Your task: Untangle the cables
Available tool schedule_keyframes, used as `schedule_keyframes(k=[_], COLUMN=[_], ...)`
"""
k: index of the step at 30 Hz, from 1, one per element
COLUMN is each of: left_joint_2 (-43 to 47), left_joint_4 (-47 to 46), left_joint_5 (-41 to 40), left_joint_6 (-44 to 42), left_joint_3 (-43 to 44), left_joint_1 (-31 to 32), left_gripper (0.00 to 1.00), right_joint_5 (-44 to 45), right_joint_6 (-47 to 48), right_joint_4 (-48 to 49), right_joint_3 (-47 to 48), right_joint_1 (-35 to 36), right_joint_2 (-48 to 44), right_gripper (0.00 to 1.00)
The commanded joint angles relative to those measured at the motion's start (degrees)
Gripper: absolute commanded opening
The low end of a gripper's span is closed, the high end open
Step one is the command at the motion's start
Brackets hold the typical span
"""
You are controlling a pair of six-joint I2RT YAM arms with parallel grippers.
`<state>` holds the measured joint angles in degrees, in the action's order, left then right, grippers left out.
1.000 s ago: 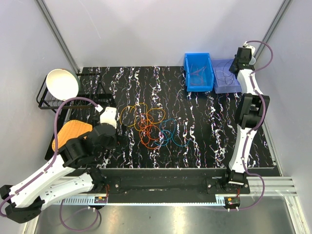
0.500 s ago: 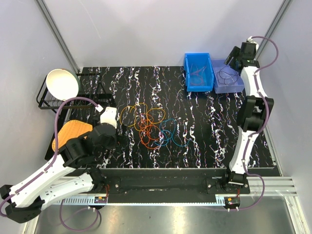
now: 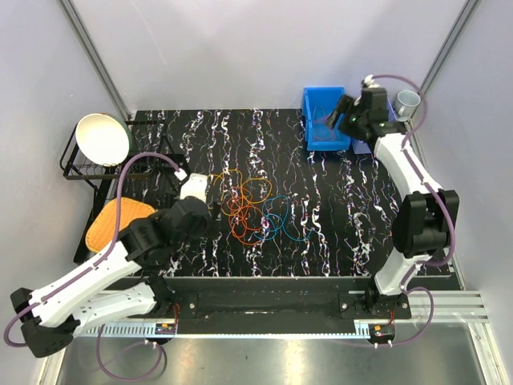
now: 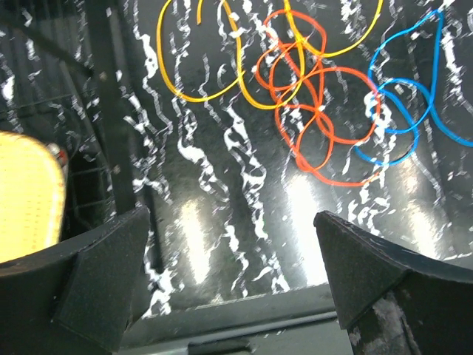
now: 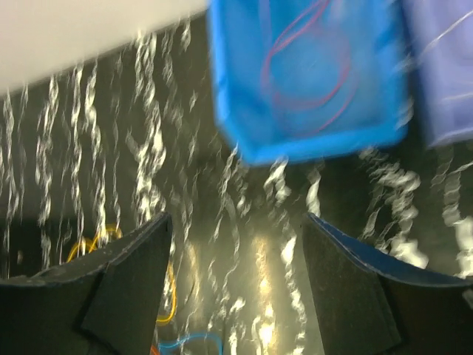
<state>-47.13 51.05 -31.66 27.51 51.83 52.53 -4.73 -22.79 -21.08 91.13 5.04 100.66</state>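
- The cables [image 3: 255,210] lie in a loose orange, red and blue tangle on the table [image 3: 353,216], left of centre and well apart from every edge.
- The left gripper [image 4: 229,218] hovers just near-left of the tangle, fingers spread wide and holding nothing.
- The right gripper [image 5: 236,218] hangs over the near wall of the blue bin [image 5: 310,144] at the far right, fingers apart and empty.
- A dark red cable [image 5: 303,66] lies inside that bin.
- Bare table runs from the tangle to the right edge.

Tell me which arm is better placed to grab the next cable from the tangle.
Left. The left claw, open, hovers just short of the tangled cables; the right claw, also open and empty, sits far off by the blue bin.
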Motion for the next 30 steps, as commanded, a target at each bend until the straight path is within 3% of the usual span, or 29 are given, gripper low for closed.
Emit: schedule_keyframes(k=[1,6,11,22,30], left_joint_2=[-2.7,-9.6,-16.7,-29.0,-37.1], left_joint_4=[-9.3,-14.7,-20.5,-28.9,-32.2], left_joint_5=[2.7,4.3,4.7,9.9,13.9], left_joint_6=[1.4,3.1,4.4,6.0,5.8], left_joint_3=[-0.9,-1.6,-2.9,-1.4,0.3], left_joint_1=[-0.2,-0.2,-0.4,-3.8,-7.4], left_gripper=[0.99,0.99,0.99,0.99,0.9], right_joint_5=[-4.3,-7.4,-9.7,-11.5,-12.2], right_joint_6=[-2.5,-6.8,-7.9,-8.2,-7.6], right_joint_4=[2.8,8.9,10.4,13.5,14.8], right_joint_3=[-8.7,-22.3,-29.2,-37.4,-39.6], right_joint_1=[2.9,5.1,8.4,9.5,9.6], right_joint_2=[-7.0,-12.8,-14.8,-17.4,-16.7], right_gripper=[0.75,0.73,0.72,0.72,0.72])
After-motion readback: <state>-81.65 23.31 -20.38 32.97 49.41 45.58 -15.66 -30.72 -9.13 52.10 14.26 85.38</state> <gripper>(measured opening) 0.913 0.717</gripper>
